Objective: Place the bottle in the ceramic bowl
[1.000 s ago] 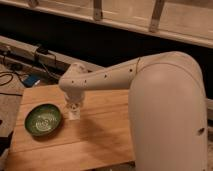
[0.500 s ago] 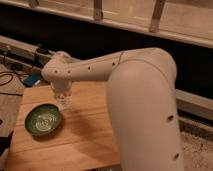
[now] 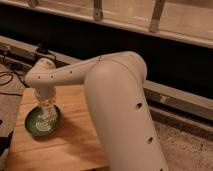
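Observation:
The dark green ceramic bowl (image 3: pixel 34 125) sits on the left part of the wooden table (image 3: pixel 75 142). My gripper (image 3: pixel 47 117) hangs straight down from the white arm, right over the bowl's right half. It holds the small whitish bottle (image 3: pixel 46 107) upright, with the bottle's lower end well above the bowl. The arm's wrist hides the top of the bottle.
The big white arm link (image 3: pixel 120 110) crosses the table's right side. Black cables (image 3: pixel 9 77) and a dark box (image 3: pixel 42 51) lie on the floor to the left. A grey rail (image 3: pixel 175 97) runs behind the table, below a dark wall.
The arm has swung left with the bottle, from the table's middle to above the bowl.

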You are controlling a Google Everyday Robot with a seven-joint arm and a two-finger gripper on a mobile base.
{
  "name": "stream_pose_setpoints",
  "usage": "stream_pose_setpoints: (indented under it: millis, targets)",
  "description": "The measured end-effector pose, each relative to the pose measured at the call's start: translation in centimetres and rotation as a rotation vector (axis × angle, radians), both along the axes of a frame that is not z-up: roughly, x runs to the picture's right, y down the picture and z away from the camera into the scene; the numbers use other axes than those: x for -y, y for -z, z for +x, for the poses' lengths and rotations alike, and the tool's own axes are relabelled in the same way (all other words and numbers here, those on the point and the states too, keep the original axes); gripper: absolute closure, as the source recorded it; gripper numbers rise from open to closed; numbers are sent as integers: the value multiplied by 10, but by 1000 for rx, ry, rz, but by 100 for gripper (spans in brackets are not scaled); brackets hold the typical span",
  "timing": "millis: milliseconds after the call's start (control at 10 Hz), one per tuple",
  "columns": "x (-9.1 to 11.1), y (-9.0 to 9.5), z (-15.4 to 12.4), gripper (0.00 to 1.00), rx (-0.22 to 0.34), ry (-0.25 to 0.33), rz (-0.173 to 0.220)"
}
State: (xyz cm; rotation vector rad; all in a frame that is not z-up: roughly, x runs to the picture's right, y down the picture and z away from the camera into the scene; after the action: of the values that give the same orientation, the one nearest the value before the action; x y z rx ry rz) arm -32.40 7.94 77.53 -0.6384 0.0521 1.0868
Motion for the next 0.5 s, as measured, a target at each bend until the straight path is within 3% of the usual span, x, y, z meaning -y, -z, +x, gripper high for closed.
stream_pose_setpoints:
  millis: [200, 500]
  targets:
    - [-2, 1, -2, 94, 2, 2, -3]
    - [-3, 1, -2, 65, 2, 2, -4]
